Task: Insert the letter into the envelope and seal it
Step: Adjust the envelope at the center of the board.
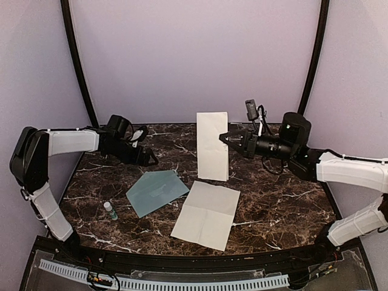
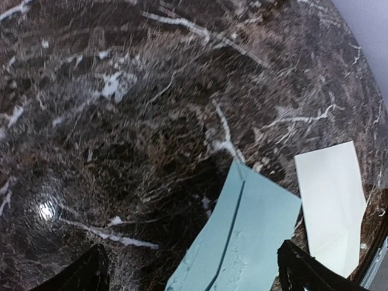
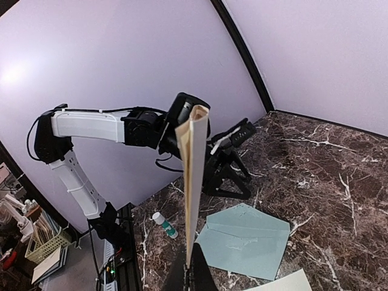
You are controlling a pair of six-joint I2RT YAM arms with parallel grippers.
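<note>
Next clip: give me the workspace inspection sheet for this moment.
Surface: dark marble tabletop with white veins.
Job's things: letter folded, held upright over the far centre; envelope lying flat, left of centre.
Clutter: creased cream sheet flat beside the envelope; small green-and-white bottle standing near the left edge.
Grippers: left tool open, empty, above the table beyond the envelope; right tool shut on the letter's edge.
Cables: black cable looped at the right wrist.
Surroundings: lilac walls, black curved posts.

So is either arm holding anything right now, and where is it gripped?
The right gripper pinches the folded letter by one long edge, upright; the left gripper holds nothing.
</note>
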